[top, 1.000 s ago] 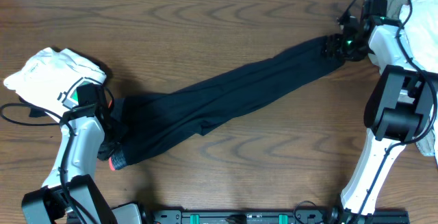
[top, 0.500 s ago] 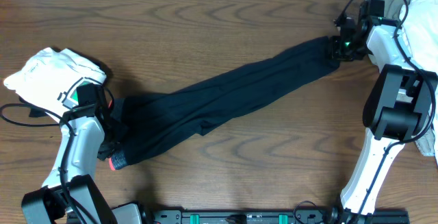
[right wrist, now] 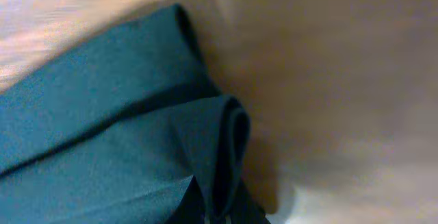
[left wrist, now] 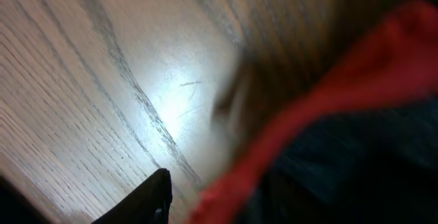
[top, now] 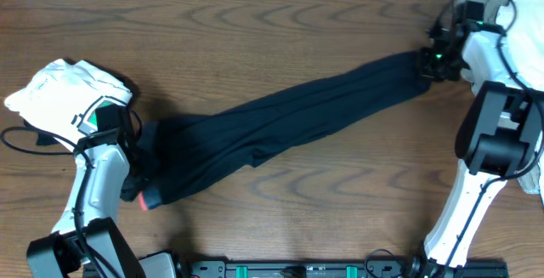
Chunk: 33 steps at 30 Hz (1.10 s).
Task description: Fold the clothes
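Wood tabletop point(top: 255, 23) surrounds diagonal trousers point(top: 280, 121); right claw point(top: 423, 64) clamps hem.

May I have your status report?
Right gripper shut on long dark navy soft trousers, leg end. Left gripper at red-edged waistband, state unclear. White crumpled shirt close by.

The white left arm point(top: 93, 189) is lying along the frame's lower left, its left tool point(top: 136, 184) pointing downward, jaw spread unclear. The white right arm point(top: 489, 133) is reaching to the upper right, its right tool point(top: 427, 61) pinching the long black soft trousers point(top: 280, 125).
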Motion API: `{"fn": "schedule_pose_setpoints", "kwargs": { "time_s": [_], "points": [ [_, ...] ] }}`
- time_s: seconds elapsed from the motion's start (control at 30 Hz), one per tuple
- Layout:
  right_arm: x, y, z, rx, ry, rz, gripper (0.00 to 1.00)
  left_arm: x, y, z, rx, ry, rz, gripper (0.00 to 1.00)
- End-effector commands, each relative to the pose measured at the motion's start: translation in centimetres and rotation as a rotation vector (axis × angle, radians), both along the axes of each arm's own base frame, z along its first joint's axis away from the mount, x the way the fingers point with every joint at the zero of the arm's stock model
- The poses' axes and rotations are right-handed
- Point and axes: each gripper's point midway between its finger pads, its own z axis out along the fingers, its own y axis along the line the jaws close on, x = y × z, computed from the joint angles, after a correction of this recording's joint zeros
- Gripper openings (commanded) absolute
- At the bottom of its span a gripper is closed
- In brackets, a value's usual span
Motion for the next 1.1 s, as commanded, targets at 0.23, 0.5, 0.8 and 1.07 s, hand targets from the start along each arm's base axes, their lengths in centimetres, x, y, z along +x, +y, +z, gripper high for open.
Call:
{"fn": "schedule_pose_setpoints", "kwargs": {
  "time_s": [0.23,0.5,0.8,1.07],
  "points": [
    [-5.4,-12.8,9.0,-0.201,-0.041,-0.364,0.01,1.7,-0.5,2.8,-0.02,-0.124,-0.063,0.57],
    [-5.6,-10.9,13.0,-0.148,-0.118,-0.272,0.01,2.1,-1.6,3.1,-0.077,-0.158,-0.071,0.57],
    [-6.1,2.2,15.1,-0.107,-0.05,0.056,0.01,2.0,-1.6,3.0,-0.078,-0.155,-0.071,0.58],
    [-9.1,14.8,14.4,-0.096,0.066,0.357,0.01,2.0,-1.6,3.0,-0.078,-0.155,-0.071,0.58]
  ]
}}
